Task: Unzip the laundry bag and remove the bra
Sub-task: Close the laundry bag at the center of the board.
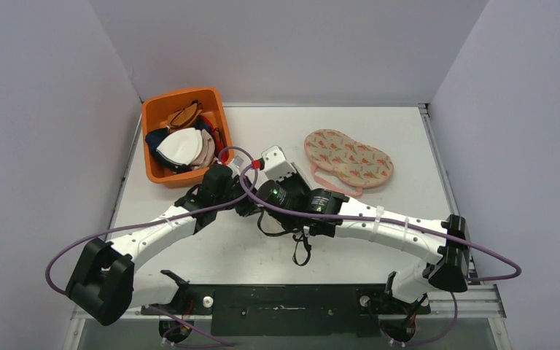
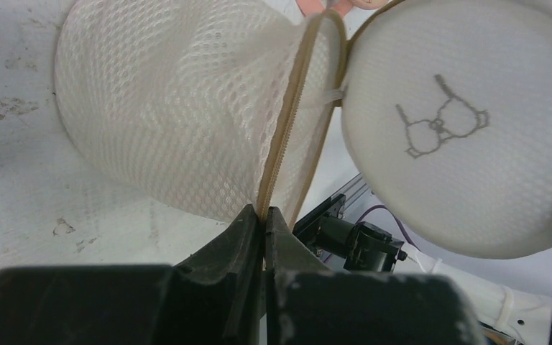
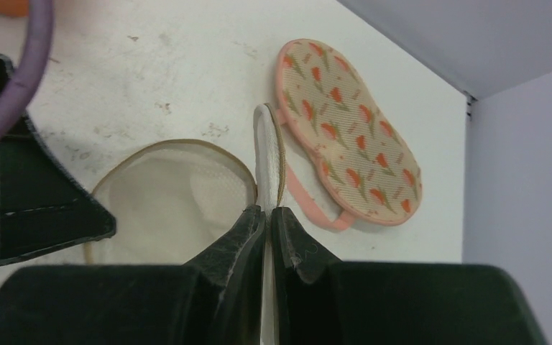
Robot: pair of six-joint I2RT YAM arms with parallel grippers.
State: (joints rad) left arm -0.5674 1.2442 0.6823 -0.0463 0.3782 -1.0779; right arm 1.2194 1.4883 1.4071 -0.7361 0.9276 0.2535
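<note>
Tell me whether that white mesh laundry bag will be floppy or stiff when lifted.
Probably floppy: the mesh bag sags from the zipper edge the left gripper pinches. Likely light, being open netting. Its round end panel looks firmer.

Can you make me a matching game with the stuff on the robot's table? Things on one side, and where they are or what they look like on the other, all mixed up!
Things:
1. orange bin
2. patterned bra
3. mesh laundry bag
4. left gripper

Place, colour or state:
A. lying flat, at the back, right of the middle
B. white netting
C. standing at the back left
D. shut on the bag's zip edge

Pairs: 1-C, 2-A, 3-B, 4-D
</note>
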